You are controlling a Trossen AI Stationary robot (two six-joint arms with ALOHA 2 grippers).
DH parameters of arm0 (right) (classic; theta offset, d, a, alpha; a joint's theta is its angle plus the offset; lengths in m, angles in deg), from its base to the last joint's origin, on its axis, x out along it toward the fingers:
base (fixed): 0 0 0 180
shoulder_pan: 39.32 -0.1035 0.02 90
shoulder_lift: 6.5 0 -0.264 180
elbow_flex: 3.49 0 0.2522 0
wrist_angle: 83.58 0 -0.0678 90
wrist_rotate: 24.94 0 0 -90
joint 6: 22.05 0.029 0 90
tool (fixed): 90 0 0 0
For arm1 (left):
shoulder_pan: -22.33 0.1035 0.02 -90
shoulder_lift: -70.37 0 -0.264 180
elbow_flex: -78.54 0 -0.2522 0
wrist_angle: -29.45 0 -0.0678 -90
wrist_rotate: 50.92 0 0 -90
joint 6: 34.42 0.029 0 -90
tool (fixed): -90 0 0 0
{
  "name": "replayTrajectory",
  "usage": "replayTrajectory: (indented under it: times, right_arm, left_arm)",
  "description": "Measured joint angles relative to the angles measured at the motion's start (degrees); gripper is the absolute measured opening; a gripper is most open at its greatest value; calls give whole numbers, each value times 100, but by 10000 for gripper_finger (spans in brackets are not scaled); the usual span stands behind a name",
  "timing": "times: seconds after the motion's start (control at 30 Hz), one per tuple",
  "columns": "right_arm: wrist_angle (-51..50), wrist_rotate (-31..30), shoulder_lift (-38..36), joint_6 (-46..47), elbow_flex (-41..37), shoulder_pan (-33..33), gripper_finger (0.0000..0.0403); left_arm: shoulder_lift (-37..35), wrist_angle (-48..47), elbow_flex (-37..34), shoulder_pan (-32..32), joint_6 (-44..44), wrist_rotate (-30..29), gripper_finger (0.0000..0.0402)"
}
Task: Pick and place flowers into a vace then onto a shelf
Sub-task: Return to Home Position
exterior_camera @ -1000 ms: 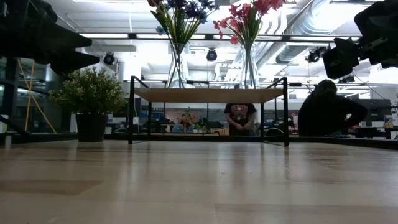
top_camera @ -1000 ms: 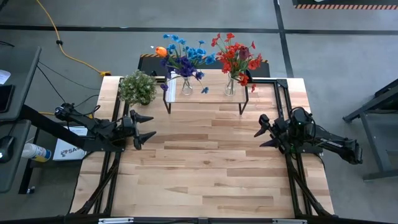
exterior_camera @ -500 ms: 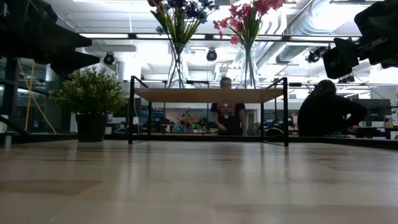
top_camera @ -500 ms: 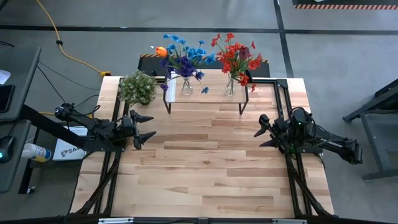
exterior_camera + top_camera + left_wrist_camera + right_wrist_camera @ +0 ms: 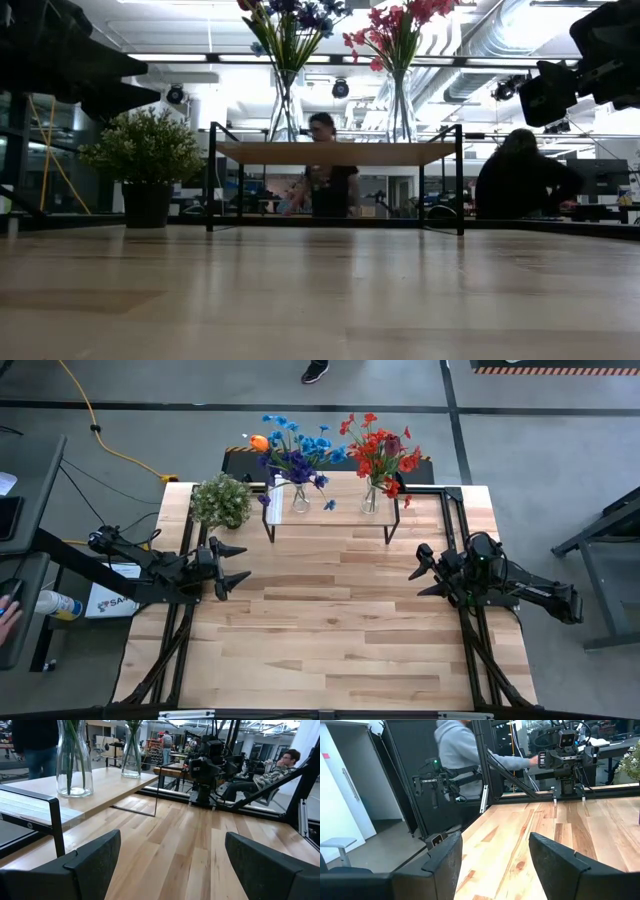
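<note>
My left gripper (image 5: pixel 172 840) hangs over the table's left edge. Its two matte black, wedge-shaped fingers (image 5: pixel 95 857) are spread wide and hold nothing. My right gripper (image 5: pixel 496 840) mirrors it at the right edge, its fingers only partly open and bare.

Between them lies the table (image 5: pixel 330 630), made of pale butcher-block strips with a soft sheen and flanked by black metal rails.

At the far side of the table stands the shelf (image 5: pixel 335 508), a light plank top on thin black legs. Two clear glass vases stand upright on it, well apart, each narrow at the waist with a flared foot. The left vase (image 5: pixel 300 500) holds the blue, purple and orange flowers (image 5: pixel 295 450). The right vase (image 5: pixel 370 500) holds the red flowers (image 5: pixel 380 452).

A bushy pale-green plant (image 5: pixel 222 500) in a dark pot sits on the table just left of the shelf.

The low view cuts the blooms off at its top edge.

Beyond the table, a person (image 5: pixel 325 185) is partly hidden behind the shelf's plank. A seated figure (image 5: pixel 520 180) farther right is only a dark silhouette.
</note>
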Motion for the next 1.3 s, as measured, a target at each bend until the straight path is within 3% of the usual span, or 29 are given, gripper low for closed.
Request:
replayTrajectory:
  times: [1.3]
  right_arm:
    - [-2, 2, 0, 0, 0, 0, 217]
  left_arm:
    - [2, 0, 0, -2, 0, 0, 392]
